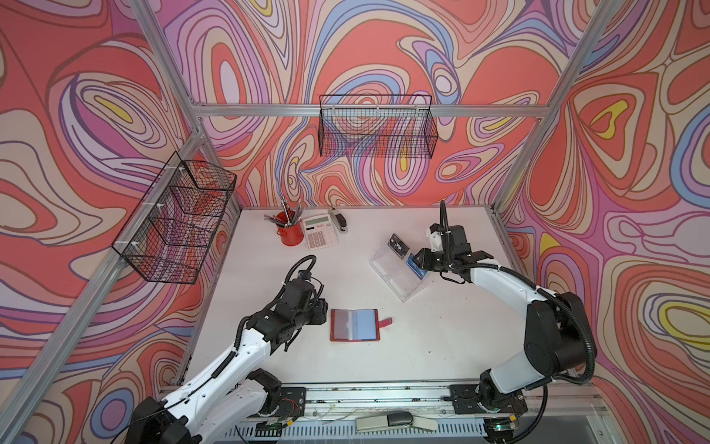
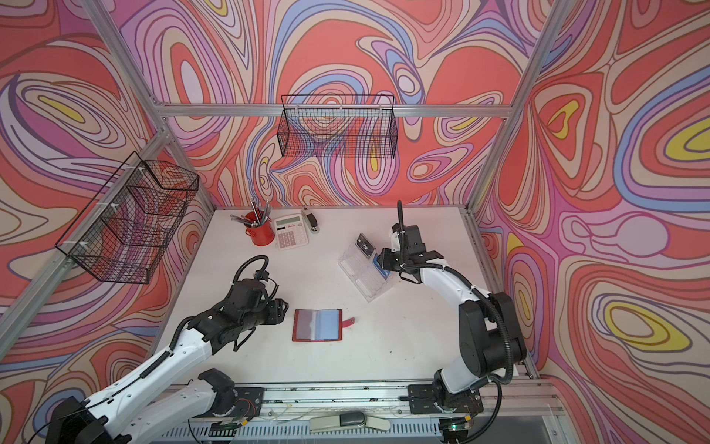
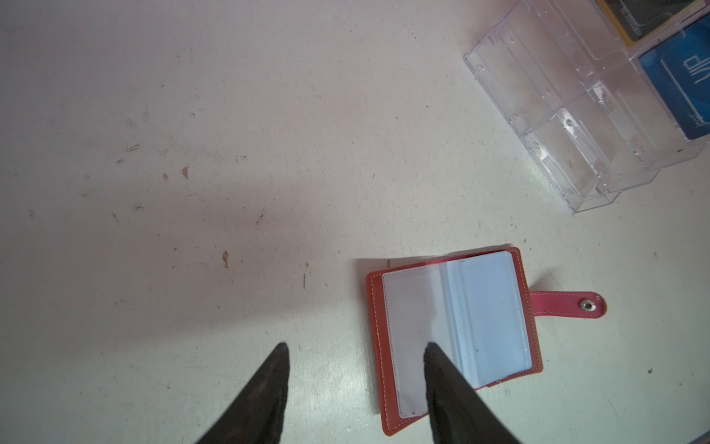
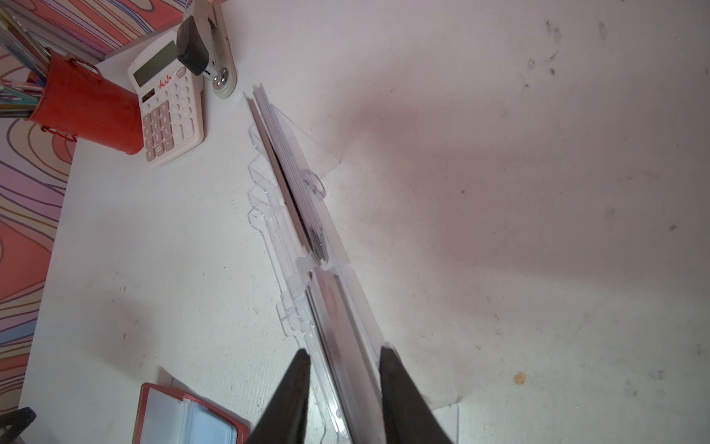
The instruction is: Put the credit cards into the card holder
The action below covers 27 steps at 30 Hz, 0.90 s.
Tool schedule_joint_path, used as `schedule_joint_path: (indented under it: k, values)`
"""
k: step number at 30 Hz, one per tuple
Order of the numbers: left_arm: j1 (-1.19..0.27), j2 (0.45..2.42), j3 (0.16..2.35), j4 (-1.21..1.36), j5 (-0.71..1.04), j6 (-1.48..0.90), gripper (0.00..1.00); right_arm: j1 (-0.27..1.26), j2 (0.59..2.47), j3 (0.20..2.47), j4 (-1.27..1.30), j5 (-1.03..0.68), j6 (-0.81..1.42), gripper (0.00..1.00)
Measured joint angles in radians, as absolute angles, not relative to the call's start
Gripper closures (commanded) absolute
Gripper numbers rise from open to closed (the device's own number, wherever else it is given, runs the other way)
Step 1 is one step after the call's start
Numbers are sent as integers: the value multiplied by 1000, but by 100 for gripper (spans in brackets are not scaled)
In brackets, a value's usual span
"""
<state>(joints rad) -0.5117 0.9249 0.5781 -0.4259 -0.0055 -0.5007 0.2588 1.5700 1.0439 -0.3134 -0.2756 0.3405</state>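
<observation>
The red card holder (image 1: 355,325) (image 2: 317,325) lies open and flat on the white table, sleeves up, snap tab to the right. My left gripper (image 1: 323,310) (image 3: 355,348) hovers open at its left edge, holding nothing; one finger overlaps the left sleeve of the card holder (image 3: 457,326). Blue credit cards (image 1: 420,273) (image 3: 684,88) and black VIP credit cards (image 1: 399,246) stand in a clear acrylic stand (image 1: 395,275). My right gripper (image 1: 417,262) (image 4: 344,351) is open, its fingers straddling the near card stack (image 4: 330,307), seen edge-on, and the stand's back wall.
A red pen cup (image 1: 290,232), beige calculator (image 1: 320,230) and stapler (image 1: 338,221) sit at the table's back left. Wire baskets hang on the back wall (image 1: 378,127) and left wall (image 1: 176,223). Metal frame posts border the table.
</observation>
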Motion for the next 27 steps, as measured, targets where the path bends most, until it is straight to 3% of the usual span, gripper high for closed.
schedule_joint_path:
  k: [27]
  values:
    - [-512,925,579,-426,-8,-501,42,344,1659,1145,-408,-126,278,66]
